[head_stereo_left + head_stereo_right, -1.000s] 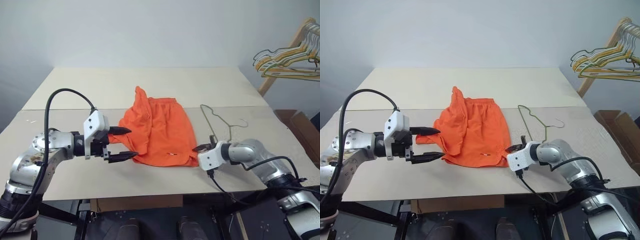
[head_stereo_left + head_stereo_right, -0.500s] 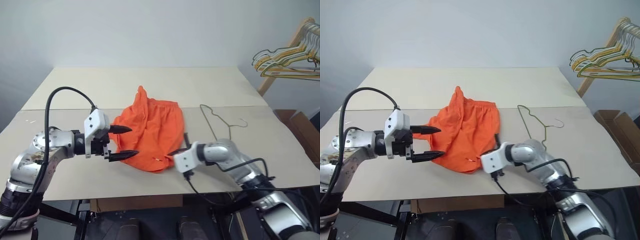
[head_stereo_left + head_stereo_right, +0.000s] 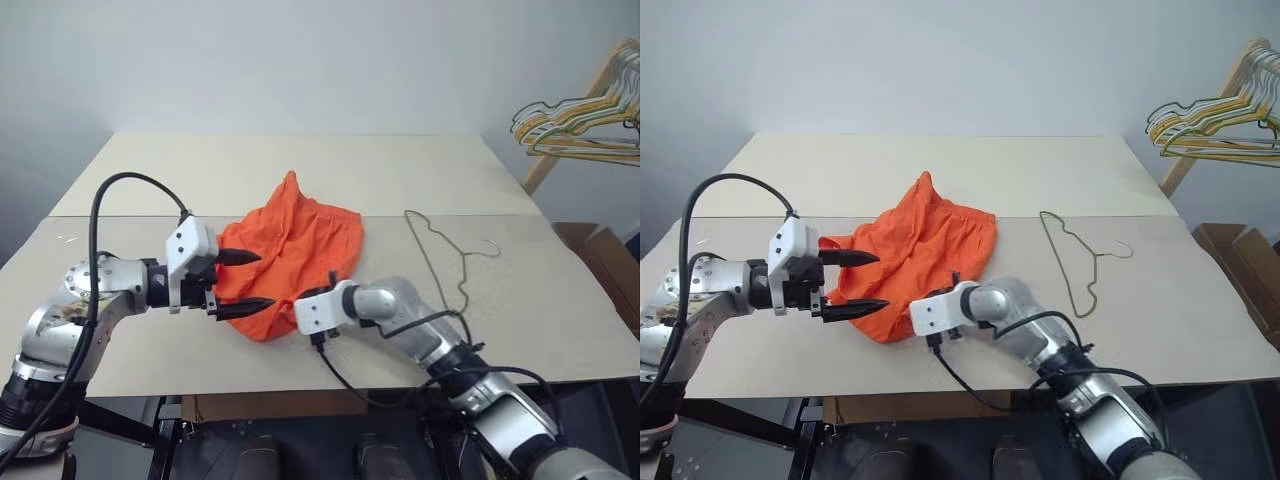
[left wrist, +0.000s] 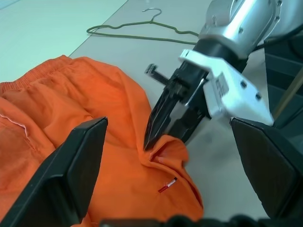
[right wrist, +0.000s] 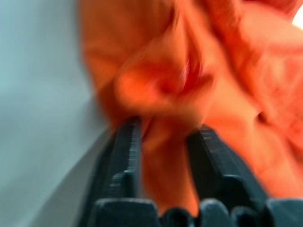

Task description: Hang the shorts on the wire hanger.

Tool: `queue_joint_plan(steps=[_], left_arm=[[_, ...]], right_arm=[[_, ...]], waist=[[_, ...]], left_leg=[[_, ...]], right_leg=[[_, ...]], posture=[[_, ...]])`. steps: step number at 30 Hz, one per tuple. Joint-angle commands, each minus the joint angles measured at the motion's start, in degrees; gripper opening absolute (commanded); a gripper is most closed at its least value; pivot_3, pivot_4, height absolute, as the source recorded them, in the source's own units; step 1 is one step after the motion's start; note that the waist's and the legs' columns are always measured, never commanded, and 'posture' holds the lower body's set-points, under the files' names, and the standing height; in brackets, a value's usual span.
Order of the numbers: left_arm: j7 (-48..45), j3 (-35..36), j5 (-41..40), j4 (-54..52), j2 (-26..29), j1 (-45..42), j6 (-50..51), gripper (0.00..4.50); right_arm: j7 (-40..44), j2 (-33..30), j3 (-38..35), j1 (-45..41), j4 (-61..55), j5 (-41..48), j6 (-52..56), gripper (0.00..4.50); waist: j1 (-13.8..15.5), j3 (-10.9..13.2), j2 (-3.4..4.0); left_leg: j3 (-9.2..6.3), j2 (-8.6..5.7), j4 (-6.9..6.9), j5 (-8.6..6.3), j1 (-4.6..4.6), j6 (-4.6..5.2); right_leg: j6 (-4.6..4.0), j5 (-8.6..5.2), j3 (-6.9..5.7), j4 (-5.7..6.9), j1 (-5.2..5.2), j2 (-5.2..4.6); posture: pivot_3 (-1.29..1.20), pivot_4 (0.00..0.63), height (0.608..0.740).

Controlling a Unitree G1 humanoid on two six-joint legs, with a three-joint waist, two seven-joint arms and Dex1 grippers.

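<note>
Shorts (image 3: 285, 245) bunched in a crumpled orange heap on the near half of the table (image 3: 150, 350), between the two arms, waistband toward the far side. Right gripper (image 4: 158, 135) pressed into the near right edge of the heap, fingers part open with a fold of orange cloth lying between them (seen in the right wrist view); whether that fold is pinched or merely lying there cannot be told. Small mark on the hem visible just beside those fingertips in the left wrist view. Left gripper (image 3: 243, 283) held at the left edge of the heap, spread wide, upper finger over the cloth and lower finger at its near corner, nothing gripped. Wire hanger (image 3: 445, 250) lying flat on the table to the right of the shorts, apart from them, hook toward the right. Bunch of yellowish hangers (image 3: 580, 125) hung on a wooden rack at the far right, well apart from the table.
</note>
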Motion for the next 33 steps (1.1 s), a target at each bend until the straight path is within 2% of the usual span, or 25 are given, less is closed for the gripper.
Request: queue_joint_plan(steps=[1,4,5,10,14,16,20,25,28,33], left_arm=[[-0.3,-1.7,0.7,-1.2,-0.1,-2.0,-0.3,4.5],[1.1,-6.1,2.0,-1.7,-1.1,-4.2,2.6,4.5],[1.4,-7.5,2.7,-2.0,-1.4,-4.7,3.1,4.5],[5.7,-18.1,6.8,-5.5,-3.7,-8.3,12.5,4.5],[10.3,-26.9,6.7,-5.4,-8.4,-15.9,30.2,4.5],[14.2,-29.9,8.3,-3.7,-11.9,-18.3,35.3,4.5],[18.5,-34.1,10.6,-1.2,-15.6,-20.5,39.8,4.5],[21.1,-37.6,12.7,0.6,-16.9,-21.2,40.6,4.5],[21.7,-37.6,13.2,0.6,-16.5,-21.0,40.1,3.92],[21.8,-36.0,13.3,0.0,-15.1,-20.8,40.0,2.29]], right_arm=[[8.2,-6.4,-4.9,0.7,-9.3,6.3,3.8,3.21],[13.6,-13.0,-7.7,2.1,-15.0,10.5,7.5,4.27],[14.9,-14.7,-8.3,2.4,-16.1,11.7,8.0,4.45],[16.7,-21.0,-12.6,4.4,-19.5,15.9,11.9,4.45],[15.7,-24.2,-15.0,6.1,-20.2,17.4,14.2,4.45],[14.7,-24.9,-15.3,6.7,-20.4,17.4,14.6,4.45],[13.3,-25.5,-15.6,7.5,-21.6,17.5,16.1,4.45],[11.8,-25.7,-15.4,8.0,-22.5,17.7,16.9,4.45],[11.1,-25.8,-15.8,8.5,-22.9,18.0,17.2,4.5],[10.3,-26.2,-15.9,8.8,-22.7,18.2,16.8,4.5]], waist=[[-0.1,0.0,0.0],[0.1,0.0,0.02],[-0.1,0.0,0.01],[-0.5,0.0,0.01],[-0.5,0.0,0.01],[-0.5,0.0,0.0],[-1.0,0.0,0.0],[-1.7,-0.1,0.06],[-1.7,-0.1,0.06],[-1.7,-0.1,0.06]], left_leg=[[0.0,0.01,0.0,0.0,0.02,0.0],[0.0,0.0,0.01,0.0,0.01,0.0],[0.0,-0.01,0.01,0.0,0.02,0.0],[0.02,0.01,0.01,0.0,-0.02,0.0],[0.02,-0.01,0.02,0.0,-0.03,0.0],[0.01,-0.03,0.05,0.0,-0.03,0.0],[0.0,-0.05,0.06,0.0,-0.06,0.0],[-0.05,-0.07,0.06,0.0,-0.06,0.0],[-0.04,-0.09,0.06,0.0,-0.04,0.0],[-0.04,-0.1,0.06,0.0,-0.05,0.0]], right_leg=[[0.0,0.0,0.0,0.0,0.01,0.01],[0.03,-0.02,-0.02,-0.02,0.03,0.0],[0.04,-0.03,-0.01,-0.02,0.04,0.0],[0.15,-0.1,0.01,-0.03,0.01,0.05],[0.35,-0.21,0.02,-0.02,0.0,0.06],[0.51,-0.3,0.02,-0.03,0.03,0.04],[0.54,-0.31,0.05,-0.03,-0.01,0.03],[0.3,-0.18,0.05,-0.01,0.0,0.02],[0.31,-0.18,0.05,-0.02,0.03,-0.01],[0.3,-0.17,0.04,-0.03,0.02,-0.03]], posture=[[-0.03,0.061,0.74],[-0.05,0.059,0.74],[-0.05,0.058,0.74],[-0.07,0.054,0.74],[-0.08,0.048,0.74],[-0.09,0.044,0.74],[-0.11,0.037,0.74],[-0.12,0.031,0.74],[-0.11,0.03,0.74],[-0.11,0.023,0.74]])
